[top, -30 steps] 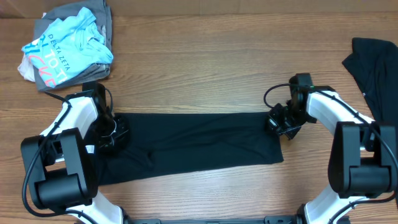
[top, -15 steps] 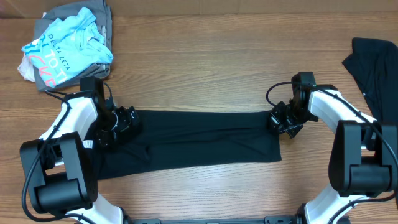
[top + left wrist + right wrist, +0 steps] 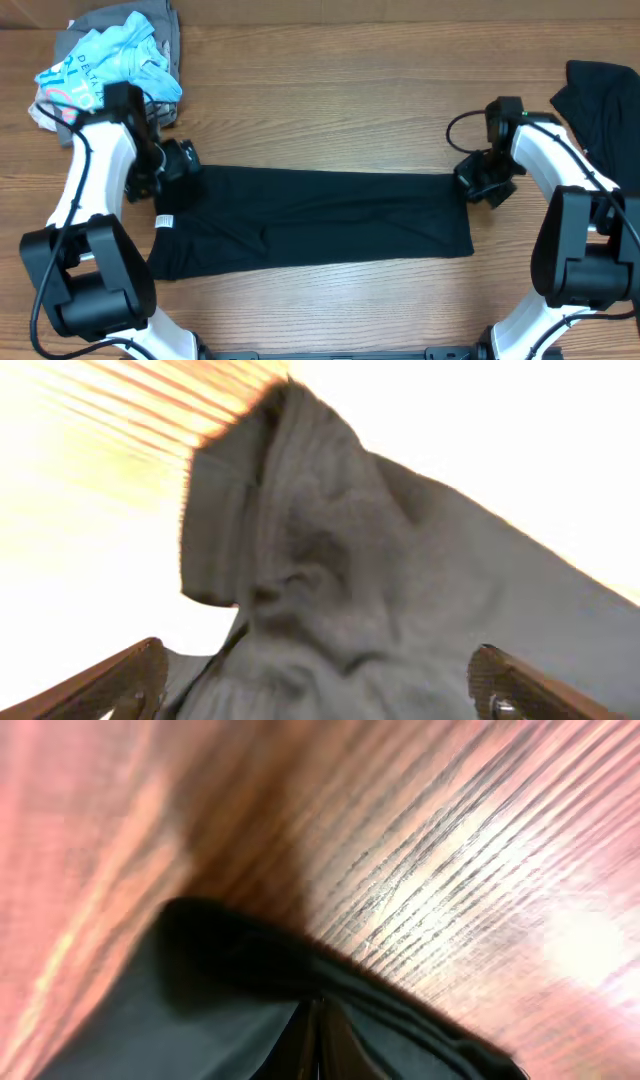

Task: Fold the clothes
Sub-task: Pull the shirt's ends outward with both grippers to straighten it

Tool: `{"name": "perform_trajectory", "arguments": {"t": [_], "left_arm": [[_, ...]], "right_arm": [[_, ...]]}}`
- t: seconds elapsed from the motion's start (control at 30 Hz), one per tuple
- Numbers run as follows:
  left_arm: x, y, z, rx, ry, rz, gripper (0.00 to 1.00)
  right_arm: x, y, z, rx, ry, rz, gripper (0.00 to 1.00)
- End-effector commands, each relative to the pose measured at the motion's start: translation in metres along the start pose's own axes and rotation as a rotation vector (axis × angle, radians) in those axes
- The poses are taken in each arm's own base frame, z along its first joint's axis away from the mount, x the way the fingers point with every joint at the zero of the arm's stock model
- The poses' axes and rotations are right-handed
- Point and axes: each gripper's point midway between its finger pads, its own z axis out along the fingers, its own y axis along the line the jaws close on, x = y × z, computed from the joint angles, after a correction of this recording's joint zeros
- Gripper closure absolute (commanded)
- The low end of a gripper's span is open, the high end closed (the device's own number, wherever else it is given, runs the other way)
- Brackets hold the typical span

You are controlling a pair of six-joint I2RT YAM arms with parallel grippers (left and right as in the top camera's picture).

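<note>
On the counter (image 3: 320, 100) the black T-shirt (image 3: 310, 220) lies as a long band, left gripper (image 3: 178, 165) at its far-left corner, right gripper (image 3: 480, 182) at its far-right.

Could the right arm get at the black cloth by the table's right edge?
Likely not yet: the black cloth lies close with nothing between, but the right tool is shut on the T-shirt and must release first.

Overhead looks straight down on the whole bench (image 3: 320, 100). The 2 wrist cameras sit very close, each facing 1 end of the black T-shirt (image 3: 310, 215) seen overhead.
</note>
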Motion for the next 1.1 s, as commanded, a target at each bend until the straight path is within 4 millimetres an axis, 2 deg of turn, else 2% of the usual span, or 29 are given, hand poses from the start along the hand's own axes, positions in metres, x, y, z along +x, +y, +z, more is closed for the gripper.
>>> {"name": "perform_trajectory", "arguments": {"t": [0.0,0.07,0.13,0.17,0.3,0.33,0.4,0.57,0.77,1.07], "left_arm": [[-0.016,-0.006,-0.030,0.013,-0.041,0.009,0.11],[-0.008,-0.020,-0.039,0.071,-0.007,0.028,0.23],[0.008,-0.036,-0.039,0.128,0.048,0.098,0.27],[0.018,-0.042,-0.036,0.141,0.083,0.121,0.36],[0.057,-0.056,-0.011,0.129,0.200,0.173,0.82],[0.064,-0.058,-0.002,0.122,0.217,0.179,0.90],[0.074,-0.057,0.017,0.089,0.227,0.171,0.96],[0.081,-0.038,0.043,0.011,0.222,0.113,0.96],[0.075,-0.003,0.066,-0.112,0.199,0.039,0.96],[0.058,0.018,0.092,-0.117,0.179,-0.005,0.96]], "right_arm": [[-0.013,0.013,-0.024,-0.014,-0.050,-0.003,0.96],[-0.011,0.016,-0.033,-0.015,-0.051,-0.025,0.96],[-0.008,0.021,-0.038,-0.017,-0.051,-0.066,0.96],[-0.007,0.022,-0.038,-0.017,-0.049,-0.072,0.96],[-0.003,0.024,-0.037,-0.018,-0.047,-0.084,0.96],[-0.003,0.025,-0.037,-0.018,-0.046,-0.086,0.96],[-0.001,0.026,-0.037,-0.014,-0.044,-0.092,0.96],[0.002,0.024,-0.036,-0.006,-0.037,-0.098,0.96],[0.003,0.023,-0.036,-0.002,-0.034,-0.098,0.96],[0.005,0.020,-0.036,0.010,-0.022,-0.099,0.96]]}}
